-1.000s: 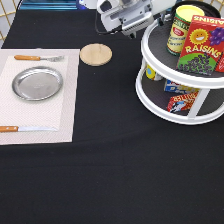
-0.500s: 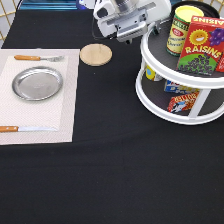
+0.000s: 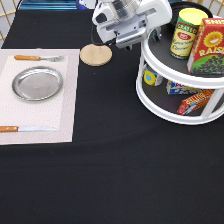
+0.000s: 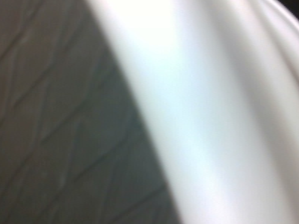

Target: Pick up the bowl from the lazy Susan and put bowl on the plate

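Observation:
The lazy Susan [image 3: 150, 102] is a white two-tier turntable at the exterior view's right. My gripper [image 3: 136, 41] hangs at the top-left edge of its upper tier, right over the white rim. I cannot make out the black bowl for certain. A dark curved edge [image 3: 186, 5] shows behind the yellow can at the top, and the arm hides the rest of that spot. The silver plate [image 3: 37, 83] lies empty on a pale placemat at the left, far from the gripper. The wrist view shows the turntable's white rim [image 4: 221, 125] close up, next to a dark surface.
A yellow can [image 3: 184, 31] and a raisin box [image 3: 209, 45] stand on the upper tier, with snack packs [image 3: 192, 100] on the lower one. A wooden coaster [image 3: 96, 54] lies left of the gripper. A fork [image 3: 37, 58] and a knife [image 3: 27, 128] flank the plate.
The gripper has shifted slightly left and down along the turntable's upper rim. The turntable has turned, carrying its items to the right.

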